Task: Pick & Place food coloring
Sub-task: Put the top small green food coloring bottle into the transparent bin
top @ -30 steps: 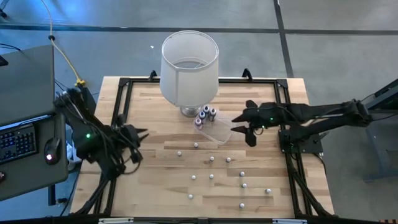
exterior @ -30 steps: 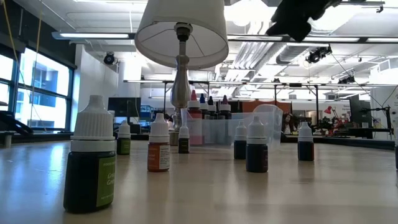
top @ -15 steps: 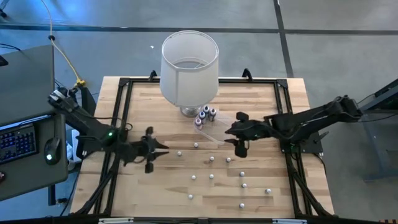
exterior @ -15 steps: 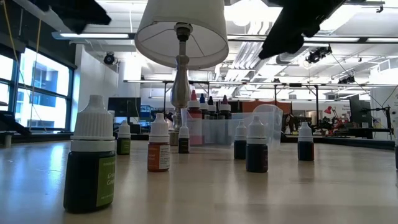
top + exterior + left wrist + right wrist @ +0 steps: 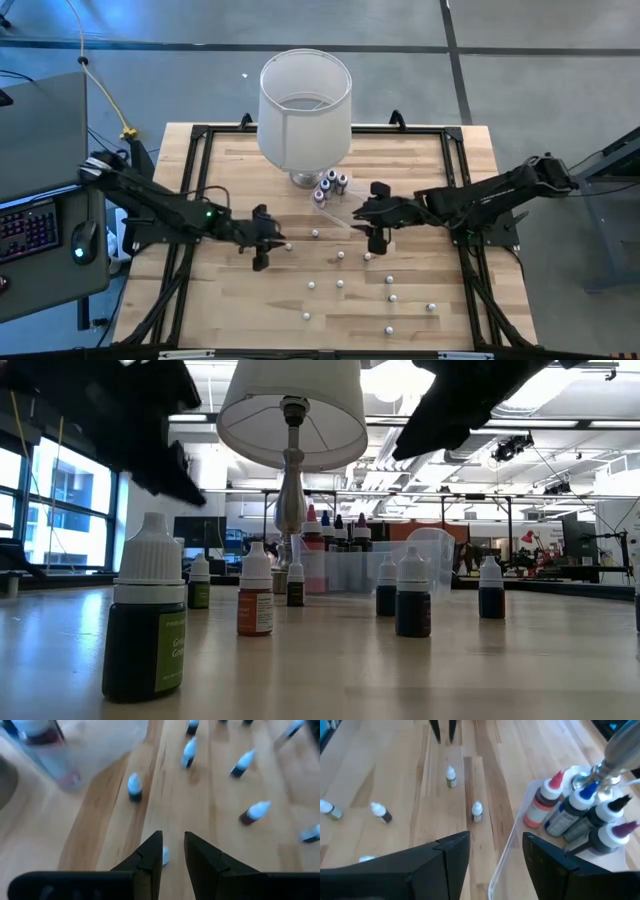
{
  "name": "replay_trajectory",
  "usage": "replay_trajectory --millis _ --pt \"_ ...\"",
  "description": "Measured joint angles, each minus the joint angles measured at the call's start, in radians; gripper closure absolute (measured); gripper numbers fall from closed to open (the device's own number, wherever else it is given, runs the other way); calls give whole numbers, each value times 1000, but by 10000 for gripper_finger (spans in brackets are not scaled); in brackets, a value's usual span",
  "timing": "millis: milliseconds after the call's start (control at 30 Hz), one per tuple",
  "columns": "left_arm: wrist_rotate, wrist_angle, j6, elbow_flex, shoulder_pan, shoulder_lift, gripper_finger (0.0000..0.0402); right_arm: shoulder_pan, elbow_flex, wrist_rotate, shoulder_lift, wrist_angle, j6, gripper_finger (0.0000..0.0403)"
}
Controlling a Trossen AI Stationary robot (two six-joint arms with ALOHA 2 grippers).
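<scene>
Bottles: you have small food coloring bottles (image 5: 340, 284) standing apart from each other on the table (image 5: 230, 300); a few more stand in the clear tub (image 5: 507, 855) beside the lamp (image 5: 305, 105).
Handling: I judge them light, stiff plastic and easy to tip over; the smooth round body can slip.
Where to hold: take the body just under the white cap, coming from above.
Left tool (image 5: 173, 851): it hangs over one bottle (image 5: 165, 855), fingers a little apart, holding nothing.
Right tool (image 5: 495, 851): it is open and empty, near the tub rim.
Writing: the nearest bottle (image 5: 148, 622) has a green label (image 5: 171, 648); you cannot read it for sure.
</scene>
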Motion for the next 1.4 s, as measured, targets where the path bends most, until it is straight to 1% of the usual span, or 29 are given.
replay_trajectory --millis 133,200,300,367,433,667,733,800,933,1067,1267,1333,1400 --pt "-18 11 -7 0 0 63 323 -2 0 -3 0 28 4 228" --pt "-8 41 -9 0 0 95 323 -2 0 -3 0 26 5 229" --pt "11 87 -4 1 -1 115 322 -2 0 -5 0 24 5 228" --pt "15 79 -4 2 -1 117 316 -2 0 -5 0 24 6 229" --pt "8 78 -4 1 -1 117 301 -2 0 -5 0 24 6 229" --pt "-5 77 17 1 -1 117 224 -2 0 -5 0 24 8 229" --pt "-5 78 -6 2 -1 128 210 -2 0 -5 0 24 20 230" --pt "2 88 -21 2 2 171 203 -2 0 -6 0 24 36 230" --pt "4 110 -35 2 6 222 200 -2 0 -6 0 24 58 230" --pt "-22 117 -33 2 18 257 200 -2 0 -5 0 24 59 230" --pt "5 124 -32 2 28 261 201 -2 0 -5 0 24 59 230" --pt "17 124 -32 2 27 261 207 -2 0 -5 0 24 60 230" --pt "21 124 -32 2 27 261 223 -2 0 -5 0 24 59 230"
